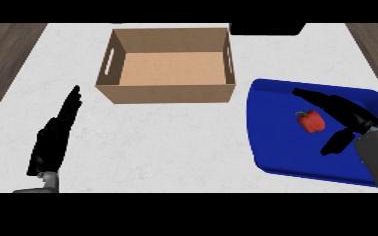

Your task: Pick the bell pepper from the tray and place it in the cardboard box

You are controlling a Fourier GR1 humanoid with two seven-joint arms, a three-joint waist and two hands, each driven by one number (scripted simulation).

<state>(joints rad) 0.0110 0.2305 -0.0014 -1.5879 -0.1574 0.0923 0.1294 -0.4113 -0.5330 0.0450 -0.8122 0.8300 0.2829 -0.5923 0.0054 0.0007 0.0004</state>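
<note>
The right hand hangs over the blue tray, spread wide and grasping nothing: its fingers stretch past the far side of the bell pepper while the thumb points down on the near side. The red bell pepper, green stem on top, lies on the tray in the gap between fingers and thumb; whether either touches it cannot be told. The grey forearm enters from the tray's right near corner and covers that part of it.

The tray sits on the white desk, tilted a little, with its left rim turned toward the cardboard box. The box stands just beyond and to the left of the tray, near it but apart, its top open and its brown floor bare, with slot handles cut into the left and right walls. Nothing lies on the desk between the tray and the box. A dark object shows at the desk's far edge, beyond the tray and just past the box's right far corner.

The left hand rests well to the left of the tray, nearer than the box, fingers straight and released.
</note>
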